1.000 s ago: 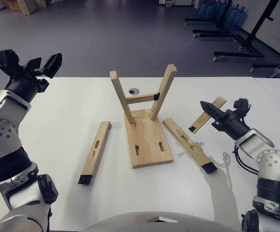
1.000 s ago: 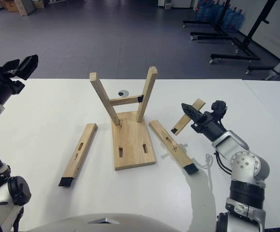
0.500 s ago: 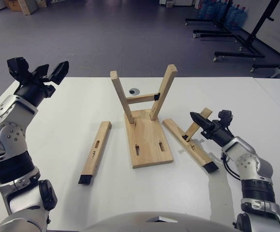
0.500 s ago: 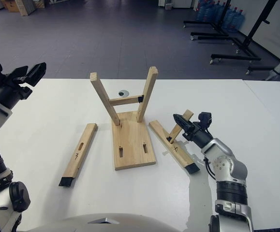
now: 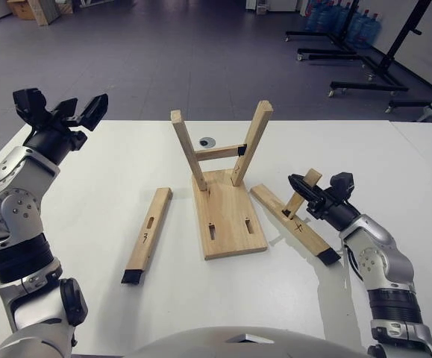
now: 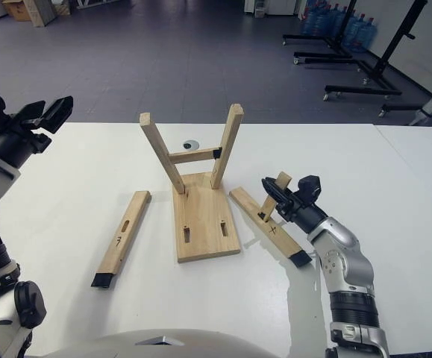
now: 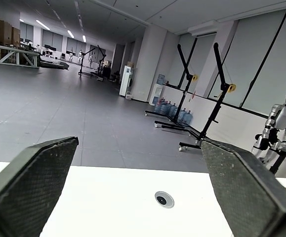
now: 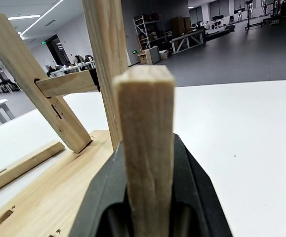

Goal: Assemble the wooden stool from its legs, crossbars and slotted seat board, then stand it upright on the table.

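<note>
My right gripper (image 5: 304, 194) pinches the short pale wooden crossbar (image 5: 311, 180) — its lower end touches the loose wooden leg (image 5: 307, 239) lying flat.

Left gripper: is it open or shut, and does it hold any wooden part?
Open and empty. The left gripper's two black fingers stand wide apart, and between them lie just grey floor and the white table.

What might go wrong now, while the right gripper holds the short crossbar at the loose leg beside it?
1. The crossbar, tilted in the right gripper, may miss the slot of the loose leg and push that leg, which nothing pins down.
2. A sliding leg might knock the seat board beside it.
</note>
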### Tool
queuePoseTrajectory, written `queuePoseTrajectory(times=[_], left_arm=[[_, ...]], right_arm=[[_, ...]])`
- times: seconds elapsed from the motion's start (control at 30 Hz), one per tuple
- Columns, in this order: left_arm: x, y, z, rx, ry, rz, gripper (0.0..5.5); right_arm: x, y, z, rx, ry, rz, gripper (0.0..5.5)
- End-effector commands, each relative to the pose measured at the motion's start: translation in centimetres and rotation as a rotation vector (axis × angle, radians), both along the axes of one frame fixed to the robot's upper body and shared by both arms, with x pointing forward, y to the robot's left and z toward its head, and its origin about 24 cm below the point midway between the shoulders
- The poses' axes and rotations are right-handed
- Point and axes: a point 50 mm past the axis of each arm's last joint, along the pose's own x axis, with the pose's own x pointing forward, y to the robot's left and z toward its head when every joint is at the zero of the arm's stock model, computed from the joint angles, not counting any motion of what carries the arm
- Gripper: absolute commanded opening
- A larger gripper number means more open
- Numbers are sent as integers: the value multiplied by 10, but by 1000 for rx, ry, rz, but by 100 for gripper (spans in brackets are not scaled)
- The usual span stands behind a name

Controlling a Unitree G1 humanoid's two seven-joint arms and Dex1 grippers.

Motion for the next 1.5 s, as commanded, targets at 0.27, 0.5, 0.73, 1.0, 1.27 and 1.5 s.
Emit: queuePoseTrajectory(times=[0.27, 0.5, 0.73, 1.0, 1.27, 1.5], left_arm=[[2, -5, 1, 34, -7, -6, 452], [5, -10, 1, 37, -12, -18, 452], [6, -10, 0, 38, -12, -17, 452], [6, -12, -2, 39, -8, -21, 452], [5, -13, -2, 41, -8, -19, 452], [5, -12, -2, 46, -7, -20, 452]], right_arm=[[-22, 7, -62, -181, 98, -99, 40], [-8, 4, -68, -216, 69, -180, 40], [2, 14, -70, -169, 98, -167, 142], [8, 11, -53, -124, 62, -155, 285], [15, 2, 23, -169, -110, -68, 309], [17, -4, 90, -114, -207, -39, 309]])
